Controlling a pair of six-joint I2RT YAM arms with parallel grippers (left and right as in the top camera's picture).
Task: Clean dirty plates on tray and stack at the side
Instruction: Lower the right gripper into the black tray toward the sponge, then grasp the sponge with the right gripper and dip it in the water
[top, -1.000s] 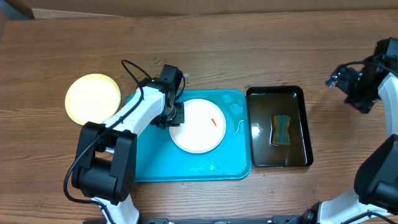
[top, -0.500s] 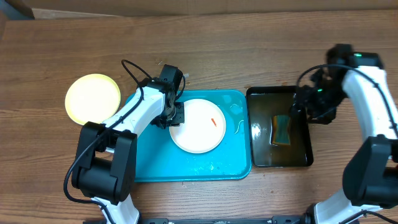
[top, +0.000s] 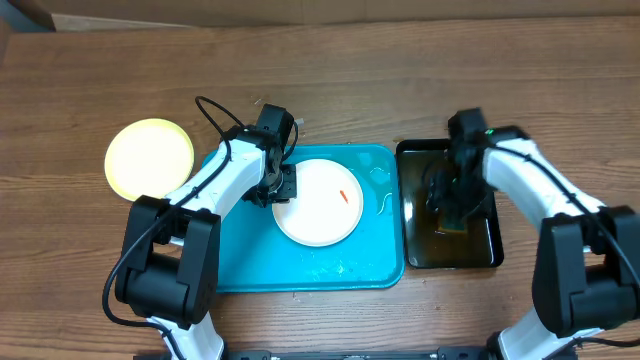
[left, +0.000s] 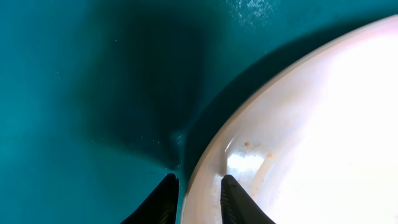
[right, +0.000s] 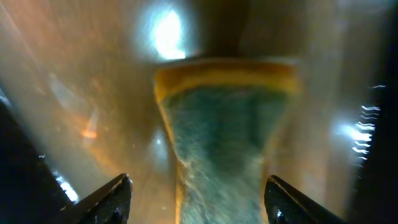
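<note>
A white plate (top: 318, 202) with a small orange-red smear lies on the turquoise tray (top: 240, 265). My left gripper (top: 281, 187) is part open at the plate's left rim; in the left wrist view the fingers (left: 198, 198) straddle the rim of the plate (left: 311, 137) over the tray (left: 74, 99). A pale yellow plate (top: 150, 158) sits on the table left of the tray. A third plate is not in view. My right gripper (top: 450, 205) is open above a green-and-yellow sponge (right: 227, 137) in the black tray (top: 485, 255); its fingers (right: 199, 193) straddle the sponge.
The black tray holds brownish liquid. Water drops and a smear lie on the turquoise tray near its right side (top: 380, 185). Wooden table (top: 400, 80) lies all around.
My right arm has swung in from the far right and come down over the sponge in the black tray. The left arm and white plate have not moved.
</note>
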